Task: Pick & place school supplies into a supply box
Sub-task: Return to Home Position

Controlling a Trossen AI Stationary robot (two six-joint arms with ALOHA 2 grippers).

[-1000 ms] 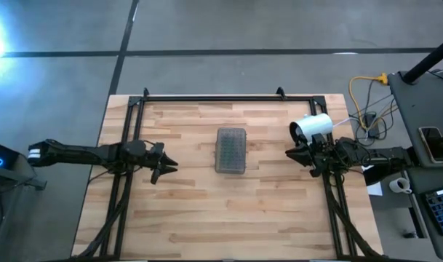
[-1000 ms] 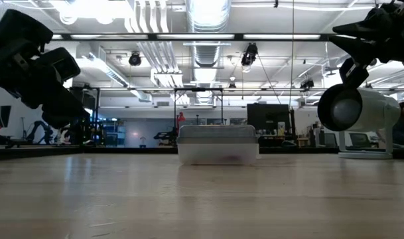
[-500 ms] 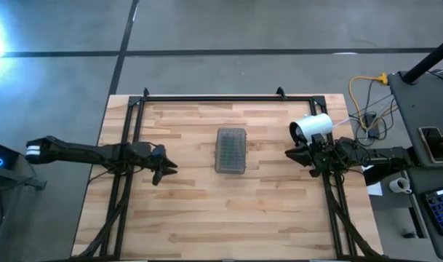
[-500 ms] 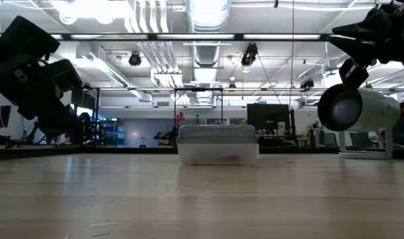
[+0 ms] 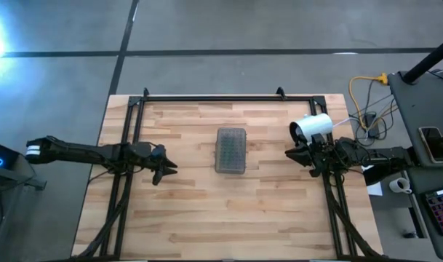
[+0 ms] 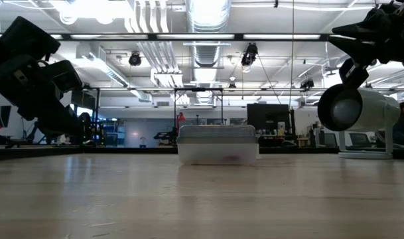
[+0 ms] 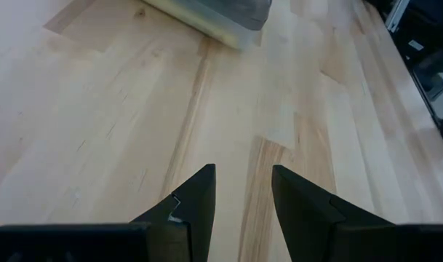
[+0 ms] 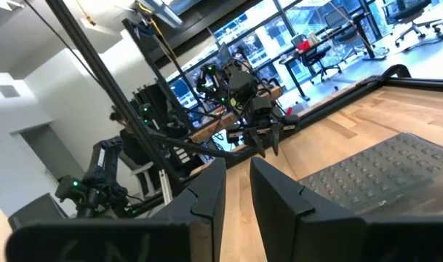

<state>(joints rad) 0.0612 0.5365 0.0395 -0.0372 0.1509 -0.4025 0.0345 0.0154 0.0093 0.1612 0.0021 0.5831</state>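
The supply box (image 5: 230,151) stands on its base at the table's middle with its grey textured lid shut. In the low view a faint dark shape shows through the box's (image 6: 217,145) translucent wall. No loose pens, pencils or scissors show on the table. My left gripper (image 5: 165,170) hovers left of the box, open and holding nothing. In its wrist view my left gripper (image 7: 243,191) is over bare wood, with the box (image 7: 220,13) ahead of it. My right gripper (image 5: 289,153) hovers right of the box. My right gripper (image 8: 237,182) shows a narrow gap and points over the lid (image 8: 385,171).
A white cylindrical lamp (image 5: 312,127) stands on the table just beyond my right gripper, and it also shows in the low view (image 6: 357,109). A black frame rail (image 5: 214,97) runs along the far edge. Bare wood lies in front of the box, toward the near edge.
My left gripper has sunk slightly, then held still. Its fingers have stayed open. The box and my right arm have not moved.
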